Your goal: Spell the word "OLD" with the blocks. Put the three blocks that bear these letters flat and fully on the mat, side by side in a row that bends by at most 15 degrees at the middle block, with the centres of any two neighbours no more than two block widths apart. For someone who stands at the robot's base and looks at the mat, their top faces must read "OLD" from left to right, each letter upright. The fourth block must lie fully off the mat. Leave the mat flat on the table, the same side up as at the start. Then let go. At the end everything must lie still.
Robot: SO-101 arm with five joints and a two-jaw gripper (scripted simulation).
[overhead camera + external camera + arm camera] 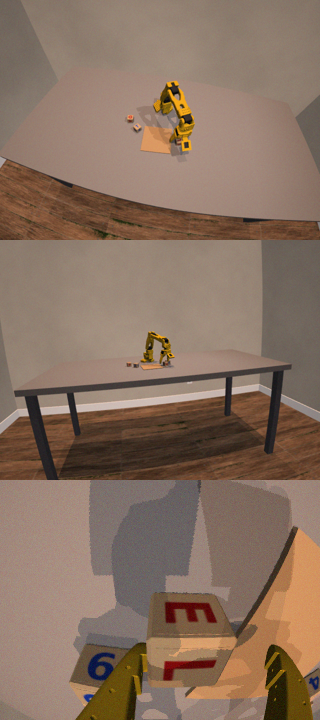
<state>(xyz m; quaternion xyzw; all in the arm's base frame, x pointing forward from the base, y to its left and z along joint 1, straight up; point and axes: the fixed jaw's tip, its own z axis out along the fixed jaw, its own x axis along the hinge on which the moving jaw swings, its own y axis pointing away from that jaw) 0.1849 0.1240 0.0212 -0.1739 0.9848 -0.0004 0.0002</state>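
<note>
A wooden block (190, 640) (178, 141) (165, 363) with a red E on one face and a red L on the face towards the wrist camera sits between my fingers, close to the edge of the tan mat (155, 140) (151, 366) (294, 594). My gripper (206, 655) (178, 141) (165, 362) is open, and a clear gap shows between the block and the right-hand finger. A block with a blue 6 (100, 667) lies just behind the left-hand finger. A block with a red D (130, 118) (128, 364) and a block with a blue letter (137, 127) (135, 365) lie off the mat on its far side.
The arm's base (164, 105) (147, 356) stands behind the mat on the brown table (232, 155). A sliver of another block's side with a blue mark (314, 676) shows at the right edge of the wrist view.
</note>
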